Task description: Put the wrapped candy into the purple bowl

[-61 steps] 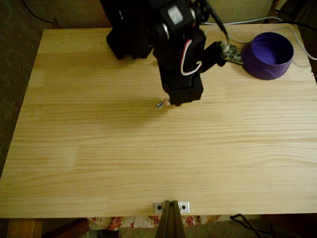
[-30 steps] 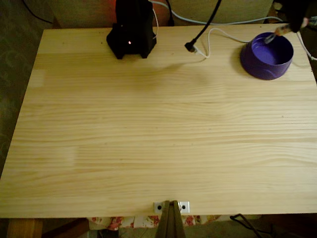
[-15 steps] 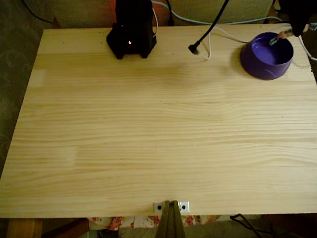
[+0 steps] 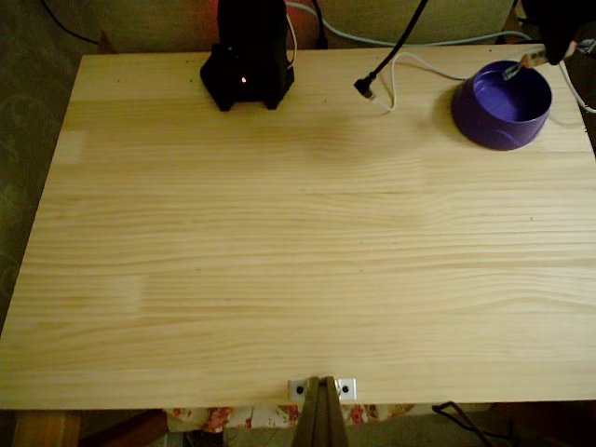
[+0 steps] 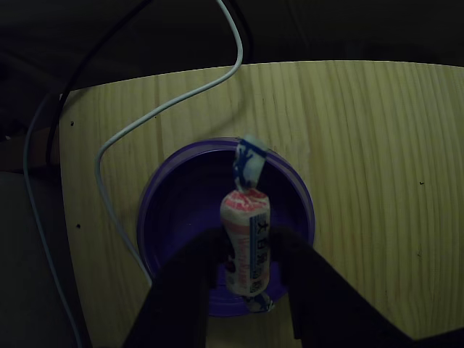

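Candy [image 5: 246, 243] sits pinched between your gripper's [image 5: 246, 272] two dark fingers [image 5: 192, 283] — the claw is closed on it, directly above the hollow of the purple bowl [image 5: 163, 210]. Farther out on the table [image 4: 279, 261] you see that bowl [image 4: 498, 126] near the far right corner, a white cable [image 4: 414, 60] beside it, and the arm's black base [image 4: 247, 70] at the back edge.

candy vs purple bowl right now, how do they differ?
The wrapped candy is slim and whitish-pink with twisted blue ends; the purple bowl is round, dark purple and far larger. The candy is held between the fingers of the gripper, above the bowl's opening; the bowl rests on the wooden table.
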`<action>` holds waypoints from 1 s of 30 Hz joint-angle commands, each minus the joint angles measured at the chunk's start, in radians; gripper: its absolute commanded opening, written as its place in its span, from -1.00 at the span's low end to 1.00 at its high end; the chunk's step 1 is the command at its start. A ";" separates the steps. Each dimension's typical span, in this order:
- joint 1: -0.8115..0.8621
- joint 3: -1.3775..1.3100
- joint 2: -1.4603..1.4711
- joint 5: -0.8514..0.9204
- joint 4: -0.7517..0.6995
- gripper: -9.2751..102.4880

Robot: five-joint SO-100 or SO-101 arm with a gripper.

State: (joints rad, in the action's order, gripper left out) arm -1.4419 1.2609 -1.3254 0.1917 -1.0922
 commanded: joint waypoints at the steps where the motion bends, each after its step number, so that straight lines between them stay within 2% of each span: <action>1: 0.008 -0.087 -0.026 -0.008 -0.006 -0.65; 10: 0.009 -0.071 -0.049 0.005 -0.012 -0.55; 17: 0.005 -0.071 -0.081 0.003 -0.035 -0.56; 23: 0.040 -0.072 -0.117 0.035 -0.080 -0.84; 30: 0.172 -0.104 -0.225 -0.035 -0.215 -0.84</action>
State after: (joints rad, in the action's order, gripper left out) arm -1.3300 1.2609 -1.3929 0.1779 -1.2441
